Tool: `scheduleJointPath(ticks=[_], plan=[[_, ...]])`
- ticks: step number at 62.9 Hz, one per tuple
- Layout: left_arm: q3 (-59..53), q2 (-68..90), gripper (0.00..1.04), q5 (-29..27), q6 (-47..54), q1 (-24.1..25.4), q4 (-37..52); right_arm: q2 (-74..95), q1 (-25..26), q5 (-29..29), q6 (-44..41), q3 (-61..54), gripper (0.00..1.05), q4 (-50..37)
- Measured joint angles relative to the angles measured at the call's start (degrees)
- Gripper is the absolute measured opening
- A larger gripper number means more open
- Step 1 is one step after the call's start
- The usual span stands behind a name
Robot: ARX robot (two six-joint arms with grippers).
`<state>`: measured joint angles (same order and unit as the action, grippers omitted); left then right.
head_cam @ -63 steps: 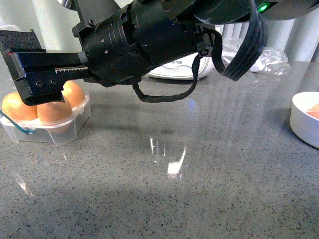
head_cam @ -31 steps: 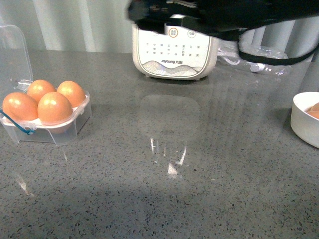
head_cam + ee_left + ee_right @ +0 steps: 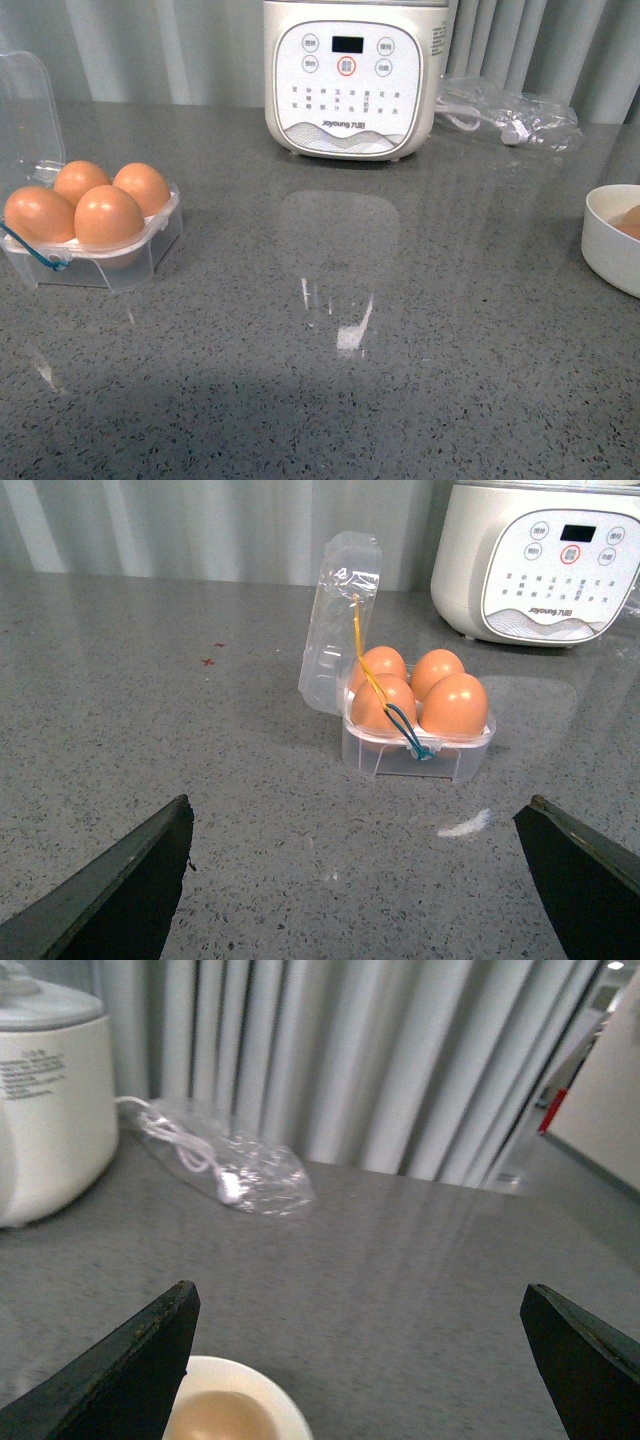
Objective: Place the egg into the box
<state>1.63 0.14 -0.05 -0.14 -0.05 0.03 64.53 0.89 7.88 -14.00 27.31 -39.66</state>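
Note:
The clear plastic box (image 3: pixel 110 262) stands at the table's left with its lid (image 3: pixel 28 110) hinged up. Several brown eggs fill its cells, the nearest egg (image 3: pixel 108 215) at the front. In the left wrist view the box (image 3: pixel 455 758) lies ahead of my left gripper (image 3: pixel 358 805), which is open, empty and well short of it. A blue-yellow cord (image 3: pixel 400 725) hangs over the box's front. My right gripper (image 3: pixel 359 1287) is open and empty above the white bowl (image 3: pixel 285 1415). Neither gripper appears in the front view.
A white cooker (image 3: pixel 350 75) stands at the back centre. A clear bag with a white cable (image 3: pixel 510 115) lies to its right. The white bowl (image 3: pixel 605 250) sits at the right edge with an orange-brown egg (image 3: pixel 630 220) partly showing inside.
The dark arm that hung across the front view above the box has lifted away and left the view. The box and its eggs now show in full.

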Motion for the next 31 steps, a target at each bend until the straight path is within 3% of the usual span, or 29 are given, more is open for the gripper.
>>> scheduleJointPath(ticks=[10,12,17,28,31], plan=[[0.0,0.0,0.98,0.02,0.0,0.0,0.0,-7.34,4.7,-1.05,-5.2,-4.39,0.97,-0.72],[0.0,0.0,0.98,0.0,0.0,0.0,0.0,-9.99,6.29,-6.99,-2.47,-4.42,0.9,4.04],[0.0,0.0,0.98,0.0,0.0,0.0,0.0,-16.22,7.56,-15.1,5.14,-6.69,0.76,12.09],[0.0,0.0,0.98,0.0,0.0,0.0,0.0,-27.58,6.51,-15.06,11.8,-13.09,0.46,17.79],[0.0,-0.02,0.98,0.0,0.0,0.0,0.0,-30.08,5.75,-14.05,12.66,-14.78,0.33,17.77]])
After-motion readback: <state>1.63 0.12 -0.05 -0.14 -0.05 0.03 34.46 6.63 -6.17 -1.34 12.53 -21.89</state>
